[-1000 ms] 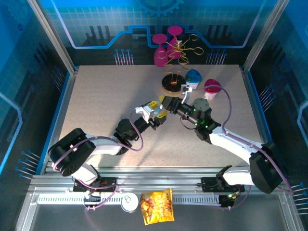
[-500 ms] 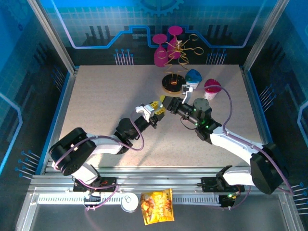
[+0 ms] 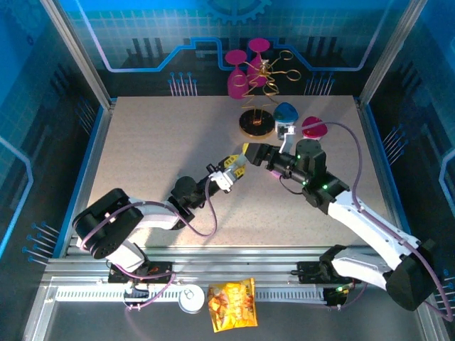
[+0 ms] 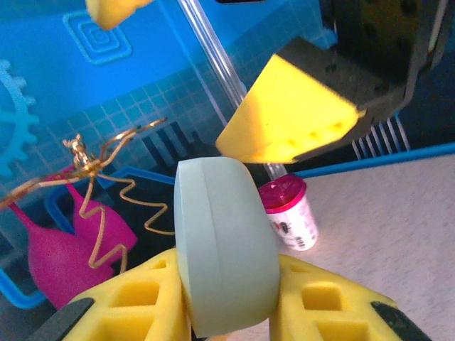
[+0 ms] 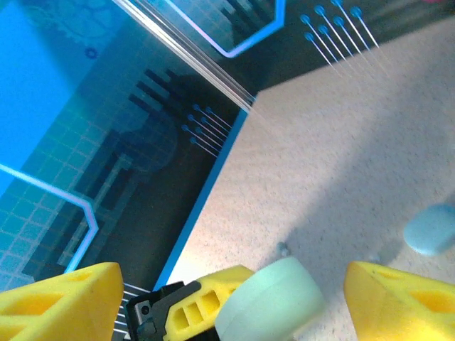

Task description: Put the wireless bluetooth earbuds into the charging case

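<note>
Case point(image 4: 224, 249) clamped in left tool point(image 3: 233, 170) — right tool point(image 3: 253, 152) spread apart close by; open table point(image 3: 156, 156) leftward.

Counter point(image 3: 142, 156), beige and speckled, is carrying a dark round base point(image 3: 256, 125) at the far side, right of centre, which is holding up a gold wire stand point(image 3: 269, 71). Just to its right, a blue-capped jar point(image 3: 286, 114) and a magenta-capped jar point(image 3: 313, 129) are standing upright. A pale blue rounded piece point(image 5: 432, 229) is lying on the bare surface.

No wording can be made out. Dark print is seen on the white label of the pink-capped bottle point(image 4: 290, 219) and on the orange snack bag point(image 3: 232, 304), too blurred to be read.
</note>
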